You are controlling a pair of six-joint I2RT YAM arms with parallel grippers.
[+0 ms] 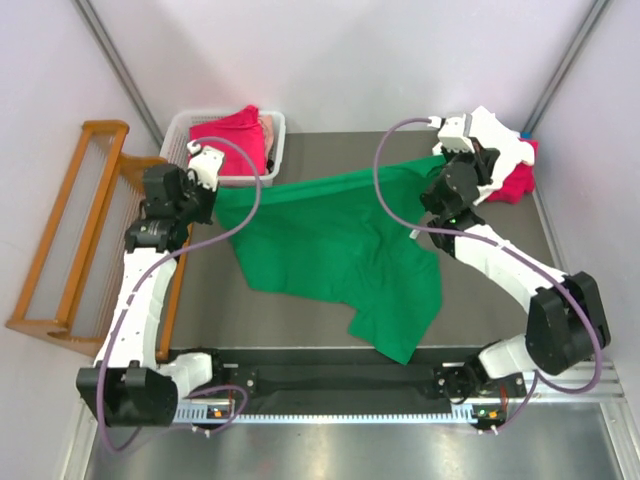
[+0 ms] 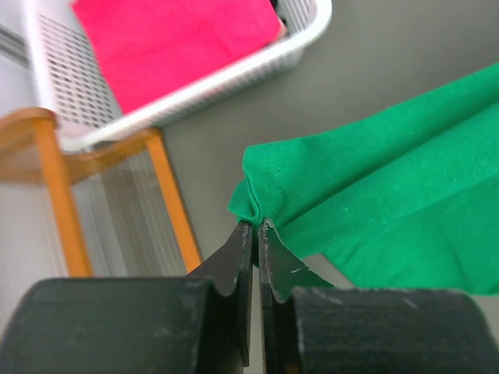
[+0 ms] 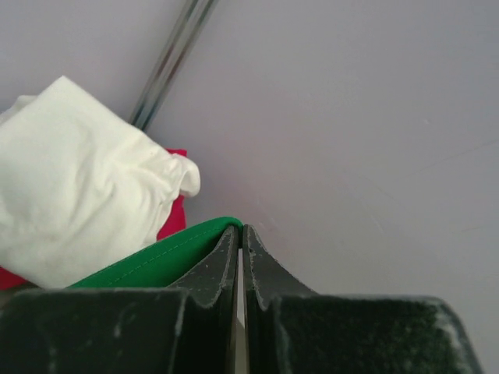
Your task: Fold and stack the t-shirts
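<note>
A bright green t-shirt (image 1: 330, 245) hangs stretched between both grippers, its lower part draped on the dark table (image 1: 330, 150). My left gripper (image 1: 214, 195) (image 2: 256, 224) is shut on the shirt's left hemmed corner (image 2: 261, 183). At the back right, my right gripper (image 1: 446, 166) (image 3: 240, 228) is shut on the green shirt's other edge (image 3: 156, 261). Another pinkish red t-shirt (image 1: 235, 135) (image 2: 171, 39) lies in the white basket (image 1: 180, 130) (image 2: 234, 74). A white t-shirt (image 3: 78, 195) rests on a red one (image 1: 515, 180) (image 3: 173, 216) at the back right, partly hidden by the arm in the top view.
An orange wooden rack (image 1: 75, 240) (image 2: 54, 179) stands along the left edge, close beside my left arm. Walls close in the table at the back and right, with a metal post (image 3: 175, 54) in the corner.
</note>
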